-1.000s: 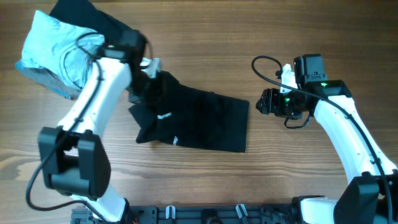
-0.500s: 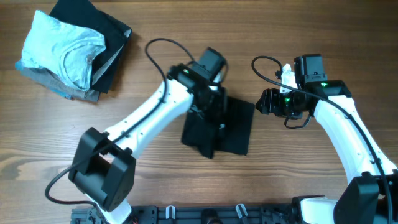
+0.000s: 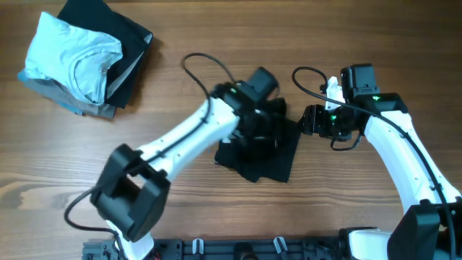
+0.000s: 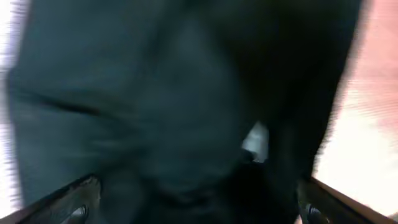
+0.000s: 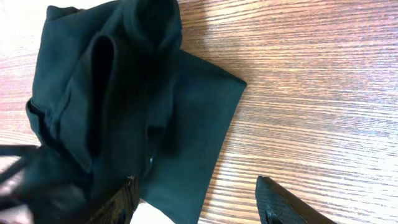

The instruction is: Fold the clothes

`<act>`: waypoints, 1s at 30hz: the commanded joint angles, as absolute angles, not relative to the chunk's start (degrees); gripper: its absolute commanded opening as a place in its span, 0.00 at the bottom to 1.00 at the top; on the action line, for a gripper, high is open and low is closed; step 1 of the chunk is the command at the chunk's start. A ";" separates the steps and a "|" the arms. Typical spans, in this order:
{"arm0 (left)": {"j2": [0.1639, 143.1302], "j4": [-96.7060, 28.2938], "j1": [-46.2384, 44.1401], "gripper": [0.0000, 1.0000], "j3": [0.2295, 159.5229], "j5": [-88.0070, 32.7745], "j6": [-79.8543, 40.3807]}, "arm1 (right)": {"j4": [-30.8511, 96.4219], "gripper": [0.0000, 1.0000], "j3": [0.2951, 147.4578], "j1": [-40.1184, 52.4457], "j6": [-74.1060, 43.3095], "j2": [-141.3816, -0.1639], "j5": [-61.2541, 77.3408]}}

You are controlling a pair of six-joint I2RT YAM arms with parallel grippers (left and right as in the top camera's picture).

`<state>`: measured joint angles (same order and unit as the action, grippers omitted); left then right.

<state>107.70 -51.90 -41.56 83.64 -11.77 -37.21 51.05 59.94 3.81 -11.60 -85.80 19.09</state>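
Note:
The black T-shirt (image 3: 280, 163) lies bunched and folded over in the middle of the table. My left gripper (image 3: 264, 127) hangs right above it; in the left wrist view the dark cloth (image 4: 155, 112) fills the frame, a small white label (image 4: 255, 140) shows, and the gripper (image 4: 196, 208) has its jaws spread wide at the frame's two lower corners. My right gripper (image 3: 307, 120) hovers just off the shirt's right edge. In the right wrist view it (image 5: 199, 208) is open, holding nothing, with the shirt's folded corner (image 5: 205, 99) lying beneath.
A pile of folded garments sits at the far left corner: a light blue shirt (image 3: 72, 54) on top of a black one (image 3: 126, 40) and a grey one (image 3: 61, 100). The left arm (image 3: 180, 144) stretches diagonally across the wooden table (image 3: 361, 217).
My left arm swept from the far left to the centre, dragging the shirt's left part over onto its right part, and its jaws opened. The right arm stayed still.

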 commanded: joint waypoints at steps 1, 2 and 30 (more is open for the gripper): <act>100.88 -56.42 -34.06 1.00 85.17 -10.20 -36.67 | 50.72 0.64 60.86 3.73 -0.14 -85.32 32.49; 100.09 -57.23 -32.80 1.00 85.17 -10.17 -35.79 | 50.74 0.65 60.86 3.88 2.39 -85.32 35.97; 108.84 -56.71 -25.93 0.80 77.95 -14.94 -18.39 | 56.45 0.58 53.39 8.64 -29.95 -87.00 2.98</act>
